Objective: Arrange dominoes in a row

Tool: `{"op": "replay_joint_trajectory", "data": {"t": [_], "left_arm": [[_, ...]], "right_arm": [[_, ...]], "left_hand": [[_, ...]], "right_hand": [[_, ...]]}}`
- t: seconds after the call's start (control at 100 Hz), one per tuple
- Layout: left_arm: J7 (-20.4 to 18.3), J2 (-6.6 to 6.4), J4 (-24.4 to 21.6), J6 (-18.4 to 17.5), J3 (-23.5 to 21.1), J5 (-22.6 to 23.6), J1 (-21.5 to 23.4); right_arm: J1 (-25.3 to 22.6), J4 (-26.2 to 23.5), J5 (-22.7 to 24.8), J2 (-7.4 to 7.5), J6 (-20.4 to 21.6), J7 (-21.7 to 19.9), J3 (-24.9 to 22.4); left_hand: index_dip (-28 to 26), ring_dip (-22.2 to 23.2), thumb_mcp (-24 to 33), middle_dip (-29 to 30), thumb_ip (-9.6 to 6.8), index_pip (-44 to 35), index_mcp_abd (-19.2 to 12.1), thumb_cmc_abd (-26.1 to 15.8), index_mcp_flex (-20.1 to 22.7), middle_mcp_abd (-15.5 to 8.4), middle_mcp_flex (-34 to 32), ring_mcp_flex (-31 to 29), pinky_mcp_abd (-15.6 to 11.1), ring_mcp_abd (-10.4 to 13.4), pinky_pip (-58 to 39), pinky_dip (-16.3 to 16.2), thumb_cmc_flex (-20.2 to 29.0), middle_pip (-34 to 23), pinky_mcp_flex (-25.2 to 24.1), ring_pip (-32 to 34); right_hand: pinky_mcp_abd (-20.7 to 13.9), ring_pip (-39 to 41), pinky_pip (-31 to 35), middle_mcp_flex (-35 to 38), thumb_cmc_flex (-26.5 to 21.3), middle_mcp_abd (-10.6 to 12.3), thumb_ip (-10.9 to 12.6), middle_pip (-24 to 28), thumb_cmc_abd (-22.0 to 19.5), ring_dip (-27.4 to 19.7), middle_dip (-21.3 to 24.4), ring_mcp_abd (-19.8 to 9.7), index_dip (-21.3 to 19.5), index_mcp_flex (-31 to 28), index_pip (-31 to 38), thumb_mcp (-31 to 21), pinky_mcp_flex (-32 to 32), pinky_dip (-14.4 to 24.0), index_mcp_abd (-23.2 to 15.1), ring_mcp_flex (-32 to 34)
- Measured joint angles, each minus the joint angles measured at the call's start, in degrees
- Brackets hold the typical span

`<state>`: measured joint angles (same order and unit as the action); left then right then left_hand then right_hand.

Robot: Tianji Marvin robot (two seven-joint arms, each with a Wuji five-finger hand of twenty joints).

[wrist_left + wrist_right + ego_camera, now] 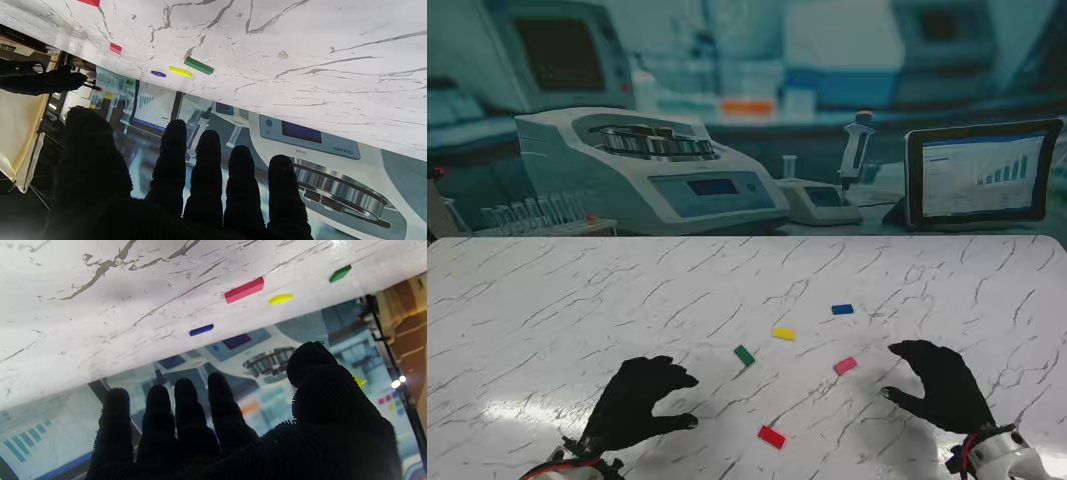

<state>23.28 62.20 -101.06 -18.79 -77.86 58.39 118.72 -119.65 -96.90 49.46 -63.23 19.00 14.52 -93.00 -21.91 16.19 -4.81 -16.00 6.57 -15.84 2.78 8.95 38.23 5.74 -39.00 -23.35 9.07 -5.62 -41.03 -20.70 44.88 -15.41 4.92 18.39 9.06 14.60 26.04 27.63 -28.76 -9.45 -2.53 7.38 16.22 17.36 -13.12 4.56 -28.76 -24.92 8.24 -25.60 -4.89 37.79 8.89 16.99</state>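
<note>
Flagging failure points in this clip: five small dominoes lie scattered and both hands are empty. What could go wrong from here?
1. The flat red domino lies between the left hand and right hand; both reaching could collide.
2. The dominoes lie flat on the smooth white marble-patterned table, so thick gloved fingers may push rather than lift them.
3. The green domino and yellow domino sit close; grasping one may nudge the other.

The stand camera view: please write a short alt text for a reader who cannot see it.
Five small dominoes lie flat and scattered on a white marble-pattern table: blue, yellow, green, pink and red. Two black-gloved hands, the left hand and the right hand, hover open on either side, holding nothing. Behind the table is a laboratory backdrop.
</note>
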Motion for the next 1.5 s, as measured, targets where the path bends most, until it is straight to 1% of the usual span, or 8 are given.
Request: {"op": "replay_joint_trajectory", "data": {"t": [0.37, 0.51, 0.6, 0.61, 0.82, 1.1, 1.22, 1.5], "left_arm": [[-0.16, 0.0, -0.04, -0.01, 0.15, 0.07, 0.02], [-0.15, -0.01, -0.04, -0.01, 0.38, 0.09, -0.09], [-0.34, -0.01, -0.04, -0.03, 0.44, 0.06, -0.2], [-0.37, -0.01, -0.04, -0.04, 0.44, 0.06, -0.21], [-1.02, -0.04, -0.1, -0.16, 0.32, 0.11, -0.33], [-1.32, -0.09, -0.71, -0.06, -0.03, 0.67, 0.09], [-1.09, -0.09, -1.01, 0.0, -0.36, 0.89, 0.66], [-0.93, -0.05, -1.4, 0.12, -1.13, 0.91, 1.64]], "right_arm": [[-0.21, 0.04, -0.25, -0.04, -0.22, -0.46, -0.07], [-0.61, -1.05, 1.02, -0.03, -0.72, -0.78, -0.28], [-0.87, -1.92, 1.58, 0.02, -0.92, -1.36, -0.35], [-0.89, -2.01, 1.62, 0.03, -0.92, -1.4, -0.35], [-1.1, -3.66, 3.06, 0.48, -0.7, -2.68, 0.28], [-0.38, -5.49, 7.09, 1.59, 0.12, -3.86, 4.15], [0.16, -6.32, 8.77, 2.08, 0.79, -3.98, 6.63], [2.0, -6.7, 10.56, 2.83, 1.17, -4.29, 13.02]], "left_hand": [[0.0, -0.04, 0.0, 0.01, 0.0, 0.0, 0.0, 0.0, 0.0, 0.01, 0.0, 0.0, 0.0, 0.0, 0.0, 0.0, 0.0, 0.0, 0.04, 0.0], [0.0, -0.04, 0.0, 0.01, 0.0, 0.0, 0.01, 0.01, 0.0, 0.01, 0.0, -0.01, 0.0, 0.0, 0.0, 0.0, 0.0, 0.0, 0.05, 0.0], [0.0, -0.04, 0.0, 0.01, 0.0, 0.0, 0.01, 0.01, 0.0, 0.01, 0.0, -0.01, 0.0, 0.0, 0.0, 0.0, 0.0, 0.0, 0.06, 0.0], [0.0, -0.04, 0.0, 0.01, 0.0, 0.0, 0.01, 0.01, 0.0, 0.01, 0.0, -0.01, 0.0, 0.0, 0.0, 0.0, 0.0, 0.0, 0.06, 0.0], [0.0, -0.05, 0.0, 0.01, 0.0, 0.0, 0.01, 0.01, 0.02, 0.02, 0.0, -0.02, 0.0, 0.0, 0.0, 0.0, 0.0, 0.0, 0.07, 0.0], [0.0, -0.05, 0.0, 0.01, 0.0, -0.55, 0.01, 0.01, 0.05, 0.02, -0.15, -0.02, 0.0, 0.0, 0.0, 0.0, 0.0, 0.0, 0.09, 0.0], [0.0, -0.05, 0.0, 0.01, 0.0, -0.63, 0.01, 0.01, 0.05, 0.02, -0.16, -0.02, 0.0, 0.0, 0.0, 0.0, 0.0, 0.0, 0.09, 0.0], [0.0, -0.05, 0.0, 0.01, 0.0, -0.85, 0.03, 0.01, 0.07, 0.03, -0.44, -0.03, 0.0, 0.0, 0.0, 0.0, 0.0, 0.0, 0.14, 0.0]], "right_hand": [[0.0, 0.0, -0.16, 0.01, 0.0, -0.05, 0.0, 0.0, 0.0, 0.0, 0.0, 0.01, 0.0, -0.13, 0.0, 0.0, -0.26, 0.66, 0.0, 0.0], [0.0, 0.71, -0.13, 0.07, -0.03, -0.29, 0.0, 0.63, 0.0, 0.01, -0.06, 0.02, 0.0, -0.23, 0.0, 0.0, -1.86, 1.18, 0.0, 0.16], [0.0, 1.76, -0.1, 0.1, -0.04, -0.3, 0.0, 1.22, 0.0, 0.74, -0.33, 0.02, 0.0, -0.25, 0.34, 0.0, -2.71, 1.35, 0.0, 0.7], [0.0, 2.52, -0.08, 0.12, -0.04, -0.31, 0.0, 1.25, 0.0, 1.73, -0.68, 0.05, 0.0, -0.25, 0.47, 0.0, -2.78, 1.35, 0.0, 0.89], [0.0, 2.52, -0.04, 0.13, -0.08, -0.31, 0.0, 1.3, 0.0, 1.73, -0.7, 0.27, 0.0, -0.28, 1.17, -0.01, -3.5, 1.95, 0.55, 1.67], [0.0, 2.52, -0.04, 0.13, -0.88, -0.31, 0.0, 1.3, 0.63, 1.73, -0.83, 0.27, 0.0, -0.3, 1.19, -0.04, -3.55, 1.97, 0.73, 1.68], [0.0, 2.52, -0.04, 0.13, -1.52, -0.31, 0.0, 1.3, 0.65, 1.73, -0.83, 0.27, 0.0, -0.3, 1.19, -0.04, -3.56, 1.97, 0.73, 1.68], [0.0, 2.52, -0.04, 0.13, -1.71, -0.31, 0.0, 1.3, 0.65, 1.73, -0.83, 0.27, 0.0, -0.3, 1.19, -0.04, -3.69, 1.99, 0.73, 1.68]]}}
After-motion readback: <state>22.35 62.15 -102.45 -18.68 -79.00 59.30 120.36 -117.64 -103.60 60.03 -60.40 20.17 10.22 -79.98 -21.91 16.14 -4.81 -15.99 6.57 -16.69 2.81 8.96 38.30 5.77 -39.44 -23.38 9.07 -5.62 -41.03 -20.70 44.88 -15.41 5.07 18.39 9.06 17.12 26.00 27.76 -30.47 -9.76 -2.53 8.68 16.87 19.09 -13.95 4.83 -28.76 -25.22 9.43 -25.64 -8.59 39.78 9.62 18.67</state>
